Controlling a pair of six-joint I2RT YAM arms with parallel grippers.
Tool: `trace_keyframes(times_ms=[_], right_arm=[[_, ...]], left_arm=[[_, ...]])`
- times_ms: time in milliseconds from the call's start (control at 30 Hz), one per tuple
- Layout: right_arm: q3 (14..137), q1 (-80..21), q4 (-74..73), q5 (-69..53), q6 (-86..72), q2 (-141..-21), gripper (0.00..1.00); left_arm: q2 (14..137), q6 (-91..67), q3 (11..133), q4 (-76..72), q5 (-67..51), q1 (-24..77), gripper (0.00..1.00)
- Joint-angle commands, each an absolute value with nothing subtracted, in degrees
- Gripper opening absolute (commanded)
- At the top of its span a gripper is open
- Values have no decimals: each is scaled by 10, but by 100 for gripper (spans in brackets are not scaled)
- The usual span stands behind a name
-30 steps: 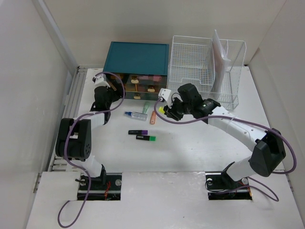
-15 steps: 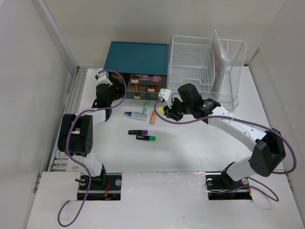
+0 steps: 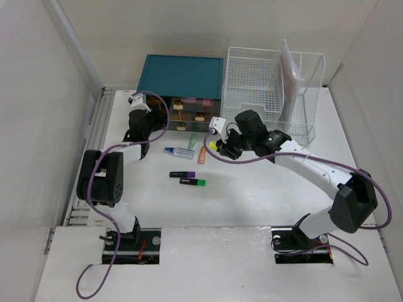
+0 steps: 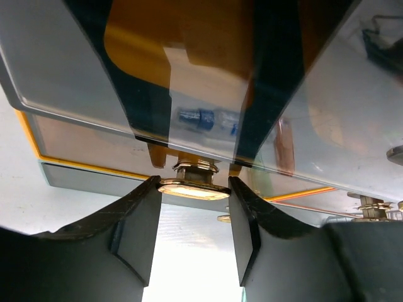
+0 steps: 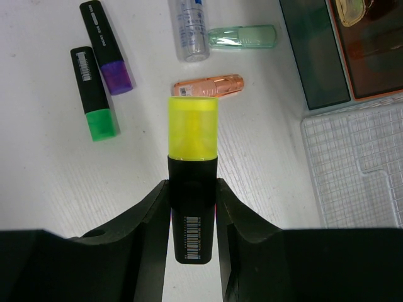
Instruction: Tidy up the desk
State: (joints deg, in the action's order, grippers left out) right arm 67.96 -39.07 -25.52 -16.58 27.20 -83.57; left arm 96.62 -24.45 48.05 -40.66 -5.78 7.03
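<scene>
- The desk [image 3: 252, 201] is a flat white top that fills the middle of the overhead view. A grey rail [image 3: 94, 126] runs along its left edge, and plain pale walls close it in on the left, back and right
- Loose on the desk, centre-left of the overhead view:
  - a purple-capped highlighter [image 3: 181, 174] with a green-capped highlighter [image 3: 192, 182] just beside it
  - farther up, a clear tube with a blue end [image 3: 179, 151], a pale green marker [image 3: 192, 142] and an orange marker [image 3: 202, 155]
- The teal drawer cabinet [image 3: 182, 77] stands at the back of the desk, upper centre-left. Its drawer fronts are see-through amber with brass knobs, and what is inside is too dim to name
- In the left wrist view a blue-and-white shape [image 4: 208, 117] shows in the clear front – inside or mirrored, I cannot tell
- The white wire basket [image 3: 252, 75] stands just right of the cabinet. Its wide compartment holds nothing visible, and white sheets [image 3: 291, 69] stand upright in the narrow right one
- The left gripper [image 4: 194, 185] is at the cabinet's front – its fingers [image 4: 141, 226] are narrowed onto a drawer knob [image 4: 192, 170], one pad against each side of the rim
- The right gripper [image 5: 192, 189] hangs above the desk near the loose markers, clamped on the black body of a yellow highlighter [image 5: 192, 132] with its cap pointing away from the wrist
</scene>
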Motion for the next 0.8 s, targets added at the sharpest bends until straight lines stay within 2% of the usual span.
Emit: trace_keyframes(times_ms=[0, 100, 267, 467, 767], right_arm=[[703, -390, -249, -180, 275, -817, 0], [703, -390, -249, -180, 275, -817, 0], [703, -390, -249, -180, 275, -817, 0], [709, -390, -236, -180, 264, -822, 0], [806, -390, -231, -160, 258, -888, 0]], left_arm=[[962, -238, 505, -441, -46, 68, 25], [962, -238, 505, -441, -46, 68, 12], [951, -243, 493, -436, -46, 73, 4], [915, -249, 448, -436, -34, 79, 2], [865, -249, 382, -442, -29, 79, 1]])
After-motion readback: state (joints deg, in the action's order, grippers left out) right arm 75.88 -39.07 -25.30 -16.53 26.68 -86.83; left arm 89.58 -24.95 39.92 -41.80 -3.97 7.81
